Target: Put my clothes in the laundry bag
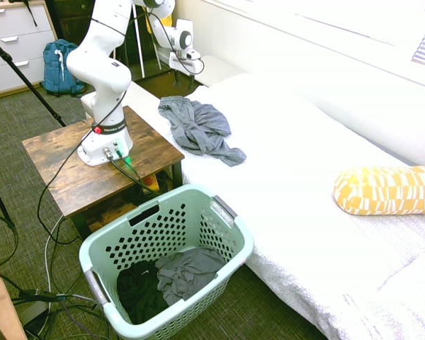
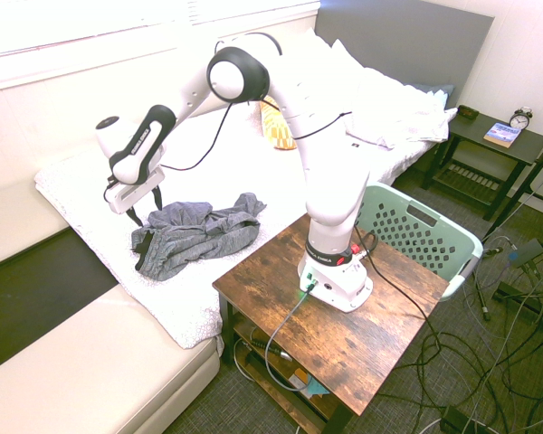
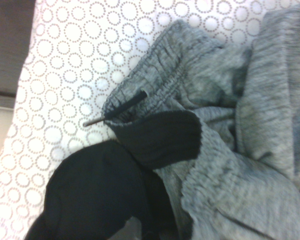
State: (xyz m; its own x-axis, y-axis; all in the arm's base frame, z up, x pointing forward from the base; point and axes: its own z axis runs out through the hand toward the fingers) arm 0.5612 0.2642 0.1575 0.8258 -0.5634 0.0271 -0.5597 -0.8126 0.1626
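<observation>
"where does the grey garment (image 2: 204,237) lie?" "crumpled on the bed (image 1: 283,212), near the robot's gripper (image 2: 145,208), at the end away from the yellow-and-white pillow (image 1: 388,190)."

"and the gripper?" "its fingers stand apart above the bed. the green basket (image 1: 190,200) sits beside the bed, dark and grey clothes (image 1: 188,273) inside."

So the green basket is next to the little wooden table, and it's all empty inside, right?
Not quite: the basket isn't empty. The first exterior view shows dark clothes and grey clothes inside it. It is next to the little wooden table, as you said.
</observation>
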